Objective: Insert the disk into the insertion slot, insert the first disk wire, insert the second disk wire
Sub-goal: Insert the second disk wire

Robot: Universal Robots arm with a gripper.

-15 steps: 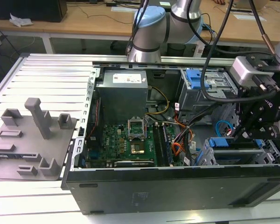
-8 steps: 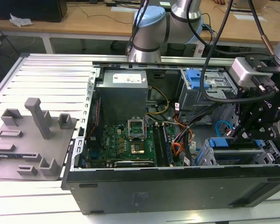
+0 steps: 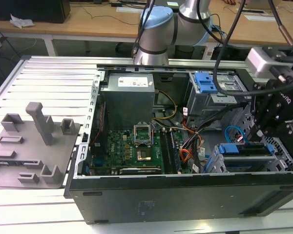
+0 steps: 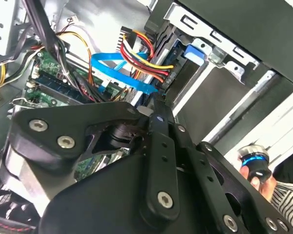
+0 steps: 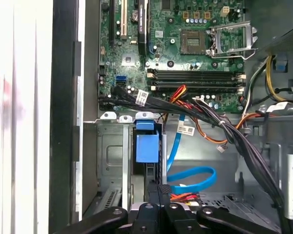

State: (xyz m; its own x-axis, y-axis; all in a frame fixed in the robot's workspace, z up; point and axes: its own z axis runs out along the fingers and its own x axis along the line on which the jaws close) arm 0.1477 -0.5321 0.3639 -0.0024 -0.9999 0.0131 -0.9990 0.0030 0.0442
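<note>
Exterior high — wrists close, perhaps overlapping.

The disk [image 3: 246,148], blue-framed, appears seated in the insertion slot [image 3: 223,165]; the second disk wire [image 5: 190,178], thin light-blue, loops just beside it.

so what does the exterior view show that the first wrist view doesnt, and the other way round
Exterior view alone: the grey fixture plate beside the case, the power supply, the taller cage's blue latch, the arm's elbow.
First wrist view alone: the blue carrier tab from above, the white label on the wire bundle.
Both: the motherboard, the second disk wire, the gripper.
</note>
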